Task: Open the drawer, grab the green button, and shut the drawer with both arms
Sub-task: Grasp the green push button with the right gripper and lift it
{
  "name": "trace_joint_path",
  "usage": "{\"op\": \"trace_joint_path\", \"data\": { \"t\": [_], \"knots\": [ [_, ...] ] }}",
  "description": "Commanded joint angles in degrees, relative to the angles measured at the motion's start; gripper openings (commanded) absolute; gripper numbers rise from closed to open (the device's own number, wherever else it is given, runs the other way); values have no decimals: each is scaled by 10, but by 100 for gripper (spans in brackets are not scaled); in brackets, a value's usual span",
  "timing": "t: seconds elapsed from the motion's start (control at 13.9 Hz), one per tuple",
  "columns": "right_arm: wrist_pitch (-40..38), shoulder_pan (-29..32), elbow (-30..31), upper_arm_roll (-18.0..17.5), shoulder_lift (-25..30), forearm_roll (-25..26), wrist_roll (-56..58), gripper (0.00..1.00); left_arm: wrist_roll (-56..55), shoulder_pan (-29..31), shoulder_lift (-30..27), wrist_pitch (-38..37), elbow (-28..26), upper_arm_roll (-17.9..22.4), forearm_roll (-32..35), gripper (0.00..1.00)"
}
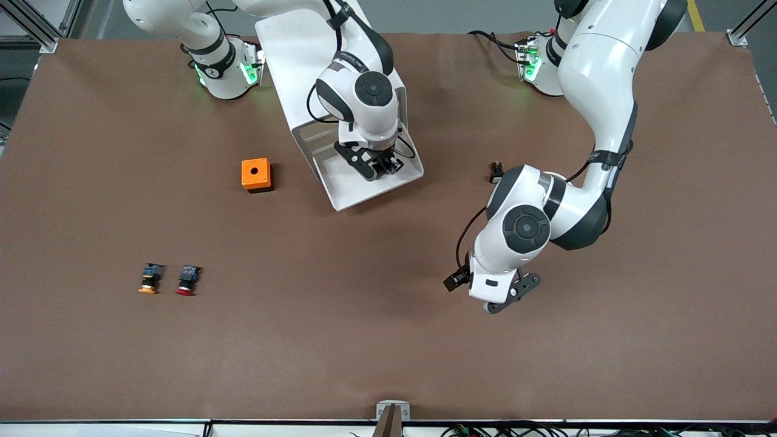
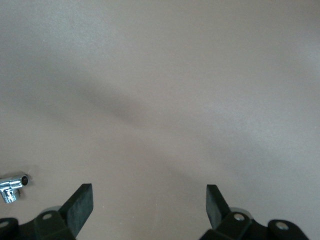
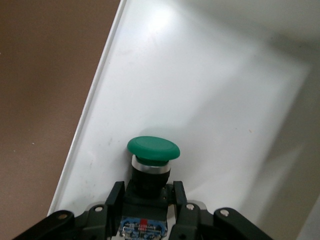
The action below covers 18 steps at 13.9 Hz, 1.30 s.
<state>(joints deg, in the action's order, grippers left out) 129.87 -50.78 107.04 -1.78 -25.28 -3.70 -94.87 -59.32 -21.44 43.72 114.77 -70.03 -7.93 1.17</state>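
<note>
The white cabinet (image 1: 291, 48) stands toward the robots' bases, with its lower drawer (image 1: 352, 191) pulled out toward the front camera. My right gripper (image 1: 379, 167) reaches down into the open drawer. In the right wrist view the right gripper (image 3: 145, 197) is shut on the black body of the green-capped button (image 3: 152, 147), low over the white drawer floor (image 3: 210, 90). The blue rear block sits between the fingers. The button is hidden under the hand in the front view. My left gripper (image 1: 507, 297) is open and empty over bare table toward the left arm's end, its pads (image 2: 80, 205) wide apart.
An orange cube with a hole (image 1: 256, 175) sits beside the drawer toward the right arm's end. A yellow-capped button (image 1: 148, 279) and a red-capped button (image 1: 187, 280) lie nearer the front camera. A small dark part (image 1: 496, 172) lies by the left arm. A chrome fitting (image 2: 12, 185) lies beside the left gripper.
</note>
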Motion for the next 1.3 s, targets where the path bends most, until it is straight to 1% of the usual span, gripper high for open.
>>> {"op": "trace_joint_path", "data": {
  "t": [0.0, 0.07, 0.14, 0.29, 0.43, 0.58, 0.79, 1.01, 1.23],
  "knots": [
    [-6, -7, -11, 5, 0, -3, -12, 3, -2, -3, -14, 2, -15, -1, 15, 99],
    [-7, -3, -21, 5, 0, -4, -10, 1, -1, -4, -15, 2, -15, -1, 15, 99],
    [-16, 1, -37, 6, 0, -6, -8, 1, -2, -7, -14, 2, -15, -1, 15, 99],
    [-86, 26, -90, 6, 0, -5, 9, 0, -2, -11, -14, 2, -16, -5, 15, 99],
    [-151, 57, -136, 6, 2, -5, 78, 0, -1, -29, -11, 2, -15, -7, 15, 99],
    [-177, 101, -141, 7, 19, -5, 168, 0, 0, -43, -6, 2, -16, -7, 14, 99],
    [-183, 177, -136, 7, 41, -4, 335, 0, 0, -58, 0, 2, -16, -7, 14, 99],
    [-183, 256, -120, 7, 51, -4, 502, 0, -1, -83, 2, 2, -18, -7, 15, 99],
    [-177, 322, -106, 8, 49, -3, 638, 0, 5, -112, 12, 9, -18, -7, 14, 99]
  ]
}}
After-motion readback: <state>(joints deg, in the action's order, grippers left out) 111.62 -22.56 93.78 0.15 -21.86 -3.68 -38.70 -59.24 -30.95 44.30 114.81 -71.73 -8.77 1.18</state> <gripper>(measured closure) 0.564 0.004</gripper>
